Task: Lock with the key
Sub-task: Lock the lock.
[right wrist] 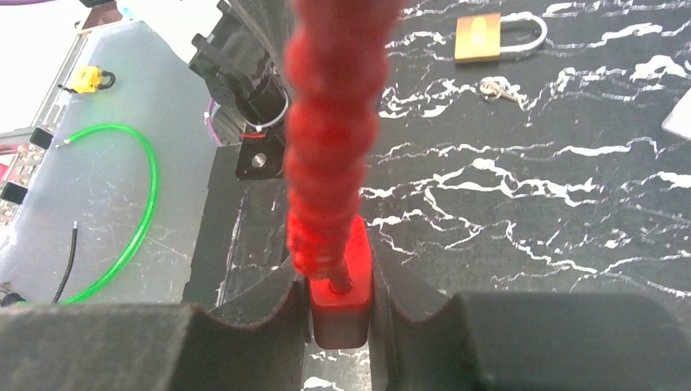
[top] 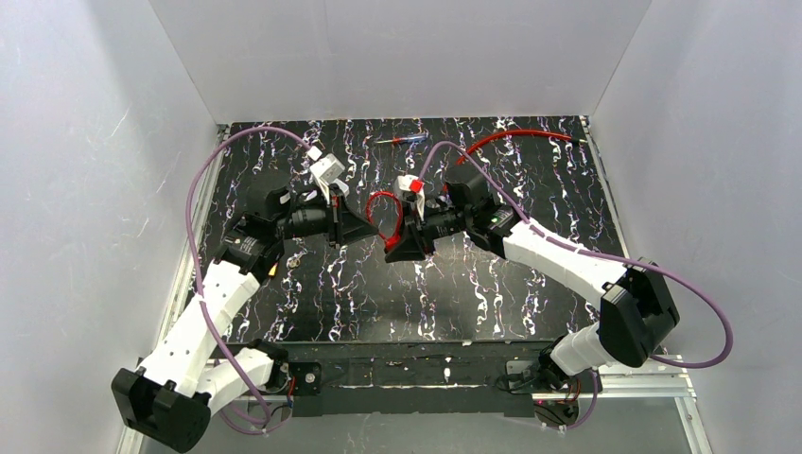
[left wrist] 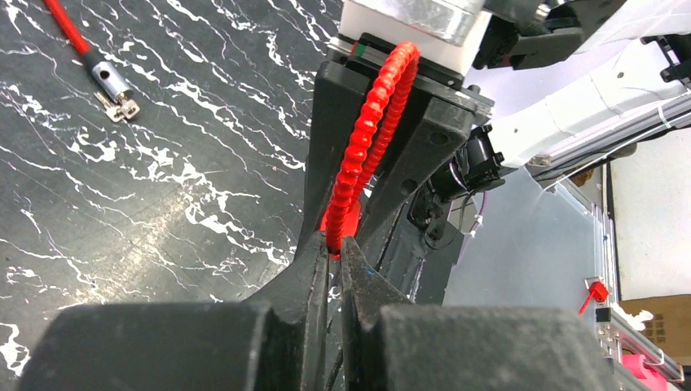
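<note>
Red is the one lock in play: a single red lock body (right wrist: 341,285) with one ribbed cable loop (left wrist: 367,138) rising from it, held in the air at the middle of the table between the two arms. The right gripper (right wrist: 341,303) is clamped on that body, a finger pressed to each side. The left gripper (left wrist: 332,259) meets it from the other side, its fingers drawn nearly together with only a sliver between them and their tips against the foot of the loop. Whether a key sits between them cannot be seen. One brass padlock (right wrist: 479,37) lies flat on the table with one small key ring (right wrist: 497,90) just beside it, apart from it. A second red cable (top: 530,135) runs along the far edge, ending in one metal cylinder (left wrist: 110,79) with a small bunch of keys (left wrist: 121,108) touching it. One thin blue-and-red tool (top: 401,139) lies near the far edge too. The tabletop (top: 473,293) is black with white marbling, and plain white walls (top: 397,57) enclose it on three sides.
</note>
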